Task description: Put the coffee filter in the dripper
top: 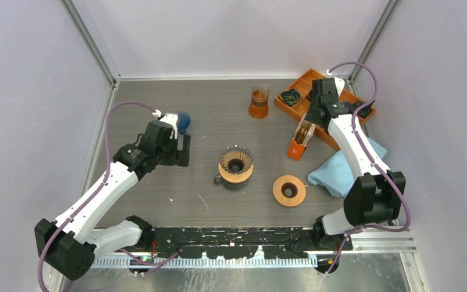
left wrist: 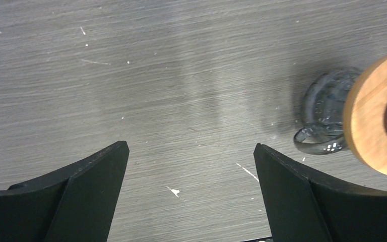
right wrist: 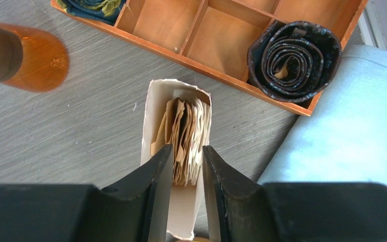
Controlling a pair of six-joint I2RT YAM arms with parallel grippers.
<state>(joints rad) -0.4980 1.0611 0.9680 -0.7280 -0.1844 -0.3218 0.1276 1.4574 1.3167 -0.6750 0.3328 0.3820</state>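
Note:
The dripper (top: 235, 164), dark ribbed glass with a wooden collar, stands mid-table; its collar (left wrist: 373, 121) and glass handle show at the right of the left wrist view. Brown coffee filters (right wrist: 184, 133) stand packed in a white-lined orange box (top: 300, 140) beside the tray. My right gripper (right wrist: 187, 151) is still above that box, its jaws part open, with nothing yet between the fingertips. My left gripper (left wrist: 191, 148) hovers wide open and empty over bare table, left of the dripper (top: 182, 150).
An amber glass carafe (top: 259, 101) stands at the back. An orange compartment tray (top: 316, 100) holds dark rolled items (right wrist: 295, 60). A light blue cloth (top: 346, 170) lies at the right, with a loose wooden ring (top: 289, 190) near it. A dark blue round object (top: 183, 120) sits behind my left wrist.

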